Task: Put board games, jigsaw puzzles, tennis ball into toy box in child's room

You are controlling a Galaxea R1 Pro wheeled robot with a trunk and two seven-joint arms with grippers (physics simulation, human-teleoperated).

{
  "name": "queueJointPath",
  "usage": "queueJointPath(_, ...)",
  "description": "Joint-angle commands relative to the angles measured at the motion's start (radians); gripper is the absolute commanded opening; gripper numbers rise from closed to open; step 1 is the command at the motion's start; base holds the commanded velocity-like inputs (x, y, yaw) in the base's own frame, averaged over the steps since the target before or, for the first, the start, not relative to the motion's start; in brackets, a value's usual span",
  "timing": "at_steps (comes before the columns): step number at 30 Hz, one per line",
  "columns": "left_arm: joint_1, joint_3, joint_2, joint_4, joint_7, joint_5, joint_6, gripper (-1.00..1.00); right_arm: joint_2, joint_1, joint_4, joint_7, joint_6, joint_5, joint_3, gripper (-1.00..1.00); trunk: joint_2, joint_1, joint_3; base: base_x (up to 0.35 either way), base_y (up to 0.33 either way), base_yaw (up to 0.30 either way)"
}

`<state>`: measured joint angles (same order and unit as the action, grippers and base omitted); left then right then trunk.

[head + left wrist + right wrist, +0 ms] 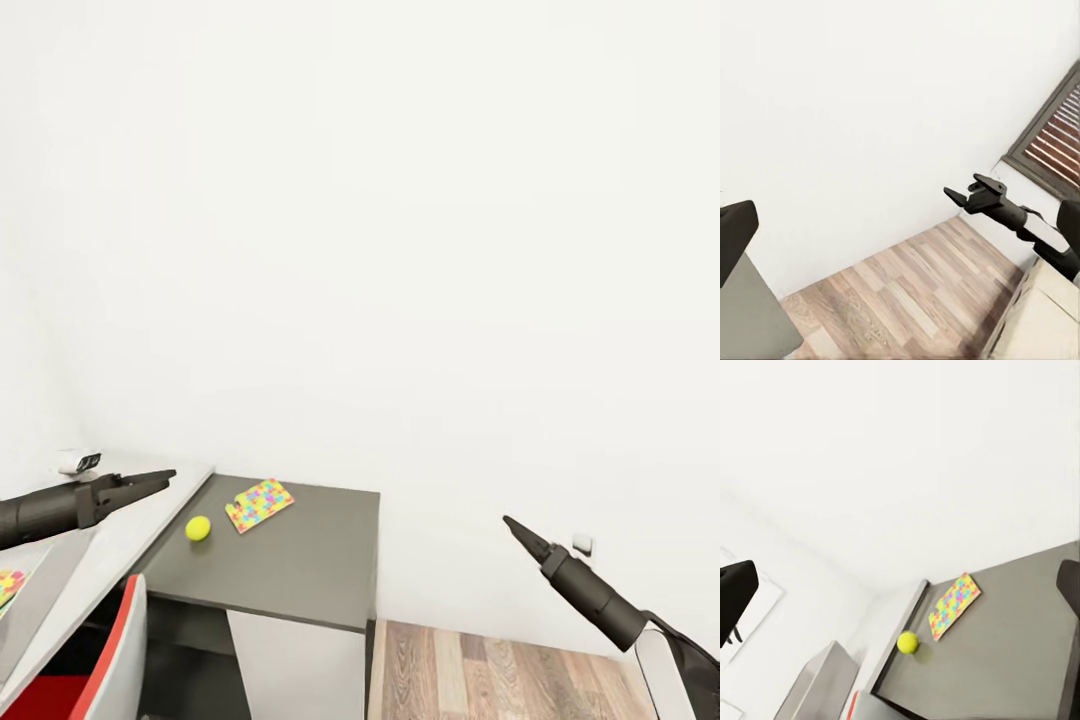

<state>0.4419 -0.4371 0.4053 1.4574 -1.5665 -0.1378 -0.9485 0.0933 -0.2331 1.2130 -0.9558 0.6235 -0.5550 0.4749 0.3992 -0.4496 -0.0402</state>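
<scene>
On the dark grey lower section of the table (290, 560) lie a tennis ball (198, 528) and a jigsaw puzzle (259, 504), side by side and apart; the right wrist view has the ball (907, 642) and the puzzle (955, 605) too. My left gripper (160, 478) hovers just left of the ball, above the pale grey tabletop (130, 535), open and empty. Over the floor to the right of the table my right gripper (514, 526) is also open and empty. At the left edge the light grey toy box (55, 575) holds a corner of a second puzzle sheet (8, 585). No board game is in view.
A red and grey chair (105, 660) stands at the bottom left, against the table. A small white device (78, 461) sits on my left gripper's wrist. Wooden floor (500, 670) lies right of the table. The left wrist view has a cream bed corner (1042, 315) and a window blind (1057, 131).
</scene>
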Motion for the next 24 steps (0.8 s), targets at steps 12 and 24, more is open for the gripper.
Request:
queueJointPath(12, 0.008, 0.022, -0.064, -0.002, 0.267, 0.057, -0.021, 1.0, 0.004, -0.009, -0.03, 0.118, 0.055, -0.002, 0.001, 1.0, 0.001, 0.0, 0.0, 0.0, 0.0, -0.259)
queueJointPath(24, 0.017, 0.094, -0.114, -0.04, 0.708, 0.052, -0.025, 1.0, 0.017, -0.014, -0.03, 0.202, 0.084, 0.001, -0.003, 1.0, 0.001, 0.0, 0.001, 0.0, 0.0, -0.044)
